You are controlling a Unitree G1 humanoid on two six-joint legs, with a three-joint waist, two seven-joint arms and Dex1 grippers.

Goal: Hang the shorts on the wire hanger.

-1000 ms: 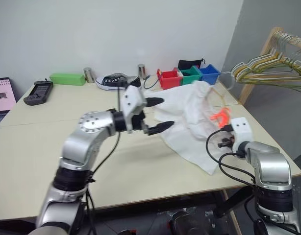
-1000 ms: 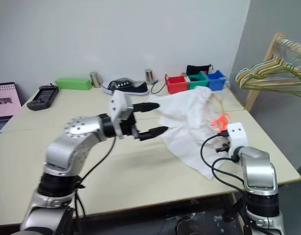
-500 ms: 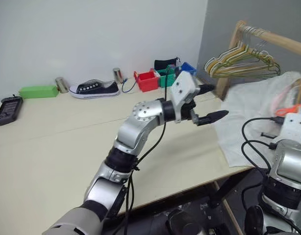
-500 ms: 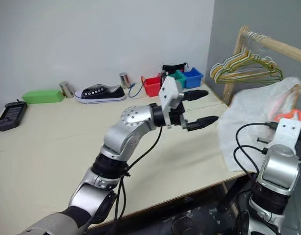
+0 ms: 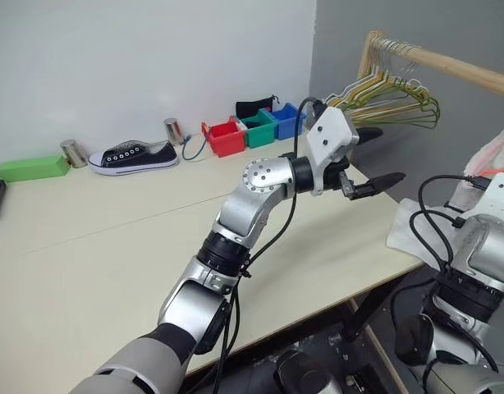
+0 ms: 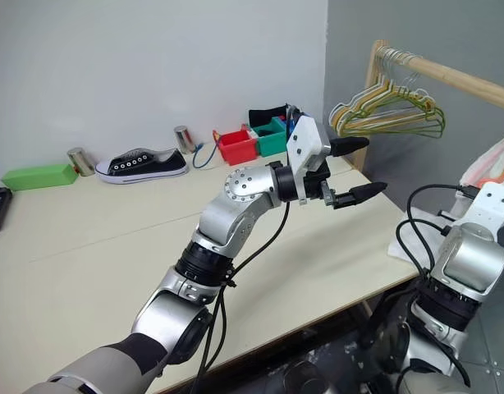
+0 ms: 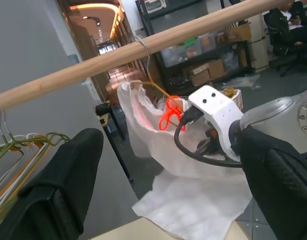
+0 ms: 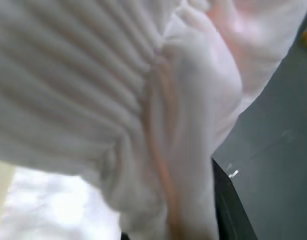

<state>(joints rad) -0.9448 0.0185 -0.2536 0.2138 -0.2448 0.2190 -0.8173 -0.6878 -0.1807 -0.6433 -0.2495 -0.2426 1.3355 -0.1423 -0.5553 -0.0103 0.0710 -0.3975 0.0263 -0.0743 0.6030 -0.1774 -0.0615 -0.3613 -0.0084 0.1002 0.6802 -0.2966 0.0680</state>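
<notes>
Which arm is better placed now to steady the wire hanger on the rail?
Probably the left: its tool is open, empty and points at the rail, while the right tool is shut on the shorts already hanging from the wire hanger.

One shoe (image 5: pixel 133 156), two metal cans (image 5: pixel 72 153), three bins (image 5: pixel 254 130) (red, green, blue), one green box (image 5: pixel 32 167).

Shorts and right gripper mostly out of sight

We see the shorts (image 6: pixel 492 160) cut by the picture's edge, their hem (image 6: pixel 402 246) behind the right arm. Bunched cloth (image 8: pixel 143 100) covers the right gripper's fingers. We cannot trace the wire hanger (image 7: pixel 152 80) under the fabric.
</notes>
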